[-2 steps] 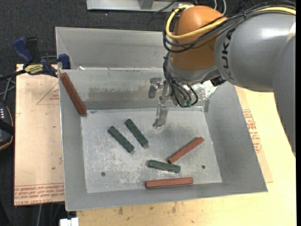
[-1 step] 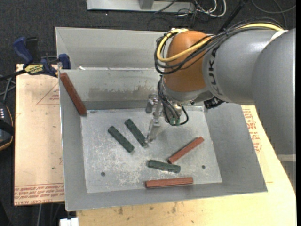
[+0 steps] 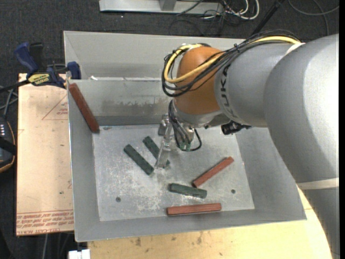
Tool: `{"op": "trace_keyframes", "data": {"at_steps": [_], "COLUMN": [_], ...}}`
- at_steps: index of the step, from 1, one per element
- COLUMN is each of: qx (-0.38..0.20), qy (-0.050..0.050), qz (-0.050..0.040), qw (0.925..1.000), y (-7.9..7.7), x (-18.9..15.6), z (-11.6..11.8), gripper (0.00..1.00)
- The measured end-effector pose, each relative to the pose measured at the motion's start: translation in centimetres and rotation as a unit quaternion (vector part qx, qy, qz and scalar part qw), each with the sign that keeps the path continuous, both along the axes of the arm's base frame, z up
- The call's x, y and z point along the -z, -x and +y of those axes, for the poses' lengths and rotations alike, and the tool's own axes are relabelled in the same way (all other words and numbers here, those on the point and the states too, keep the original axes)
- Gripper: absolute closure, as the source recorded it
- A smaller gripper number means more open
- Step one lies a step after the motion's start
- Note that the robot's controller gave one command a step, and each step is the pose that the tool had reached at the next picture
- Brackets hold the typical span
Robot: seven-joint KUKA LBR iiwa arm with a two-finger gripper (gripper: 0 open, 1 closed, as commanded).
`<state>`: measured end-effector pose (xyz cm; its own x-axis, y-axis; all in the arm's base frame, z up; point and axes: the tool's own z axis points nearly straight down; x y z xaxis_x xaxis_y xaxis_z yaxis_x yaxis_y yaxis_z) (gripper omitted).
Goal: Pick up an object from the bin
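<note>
1. The pick is not yet done. The claw [image 3: 163, 162] is hanging low over the floor of the bin [image 3: 123, 194], and I cannot tell if it is apart or together.
2. A short green stick [image 3: 151, 145] and a long green stick [image 3: 138, 159] are lying just left of the claw.
3. A third green stick [image 3: 187, 190] and two red-brown sticks [image 3: 213, 172] [image 3: 194, 210] are lying below and right of the claw.

A short dark-green flat bar [image 3: 151, 145] lies flat just to the view's left of the gripper [image 3: 163, 163], slanting from upper left to lower right (its lower end reaches the gripper's tip; whether they touch is unclear).
</note>
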<state>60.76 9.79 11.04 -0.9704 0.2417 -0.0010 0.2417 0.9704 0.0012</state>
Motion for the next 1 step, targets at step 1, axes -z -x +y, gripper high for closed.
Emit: {"op": "trace_keyframes", "data": {"at_steps": [1], "qx": [-0.032], "qy": [-0.001], "qz": [-0.0005], "qw": [0.9995], "y": [-1.69], "x": [3.89], "z": [-2.61], "gripper": [1.0]}}
